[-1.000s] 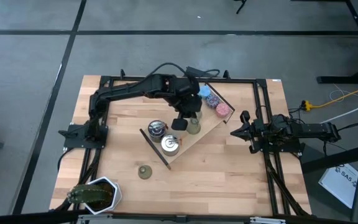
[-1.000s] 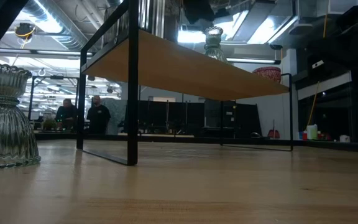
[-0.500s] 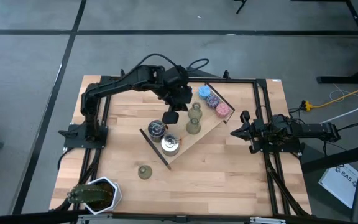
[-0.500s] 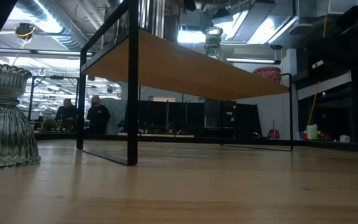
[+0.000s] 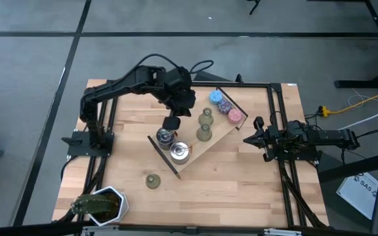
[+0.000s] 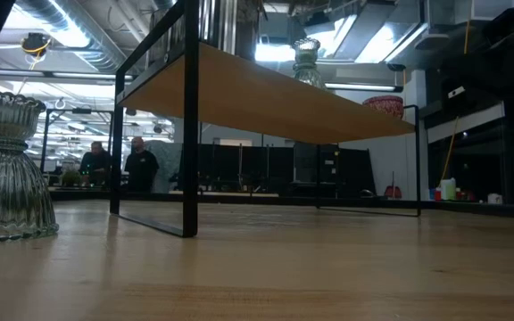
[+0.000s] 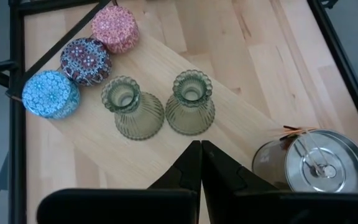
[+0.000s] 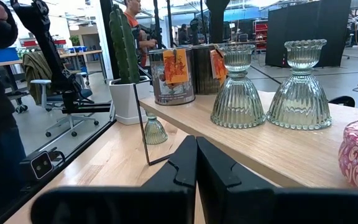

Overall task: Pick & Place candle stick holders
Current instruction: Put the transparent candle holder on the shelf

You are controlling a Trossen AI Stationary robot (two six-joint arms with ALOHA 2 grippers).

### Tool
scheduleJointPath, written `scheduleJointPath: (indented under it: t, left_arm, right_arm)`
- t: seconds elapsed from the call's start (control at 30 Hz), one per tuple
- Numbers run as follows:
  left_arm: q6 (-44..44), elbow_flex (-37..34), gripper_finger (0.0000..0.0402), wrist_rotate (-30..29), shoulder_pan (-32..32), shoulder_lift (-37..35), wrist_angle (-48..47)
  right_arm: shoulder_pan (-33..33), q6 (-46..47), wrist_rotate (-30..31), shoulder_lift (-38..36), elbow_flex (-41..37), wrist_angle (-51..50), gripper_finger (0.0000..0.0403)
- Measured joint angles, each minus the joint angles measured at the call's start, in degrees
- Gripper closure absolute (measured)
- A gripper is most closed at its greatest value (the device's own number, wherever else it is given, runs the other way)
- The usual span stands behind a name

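Note:
Two olive-green candle stick holders point(image 5: 206, 118) point(image 5: 204, 133) stand upright on their wide bases, side by side on a raised wooden shelf point(image 5: 218, 131). They also show in the left wrist view point(image 7: 132, 111) point(image 7: 190, 106). A third holder point(image 5: 152, 181) stands on the table near the front; in the low view it shows at the left point(image 6: 3, 169). My left gripper point(image 5: 171, 123) hovers shut and empty over the shelf's left part point(image 7: 201, 149), apart from the holders. My right gripper point(image 5: 251, 139) waits shut at the table's right point(image 8: 194, 146).
Two round silver tins point(image 5: 165, 136) point(image 5: 180, 152) stand on the shelf's near-left end. Blue, purple and pink pucks point(image 5: 216, 98) point(image 5: 224, 107) point(image 5: 235, 117) lie at its far-right end. A cactus in a white pot point(image 5: 100, 204) stands at the table's near-left corner. People stand in the room behind point(image 6: 114, 160).
My left gripper has drawn back from the two holders on the shelf toward the table's left edge, empty. The holder that the arm covered now shows. Both holders stand where they were.

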Motion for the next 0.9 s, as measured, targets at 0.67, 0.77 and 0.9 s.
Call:
scheduleJointPath:
  t: [0.67,0.77,0.9]
  left_arm:
    - [-0.8,-4.26,0.04,-0.07,0.93,-2.83,0.17]
    - [-2.47,-10.1,0.04,-0.08,1.77,-5.86,3.32]
    - [-3.93,-17.77,0.04,-0.07,2.62,-11.23,6.91]
  right_arm:
    - [0.01,0.0,0.0,0.0,-0.01,-0.01,0.0393]
    - [0.01,0.0,0.0,0.0,-0.02,0.0,0.0393]
    - [0.01,0.0,0.0,0.0,0.0,-0.02,0.0393]
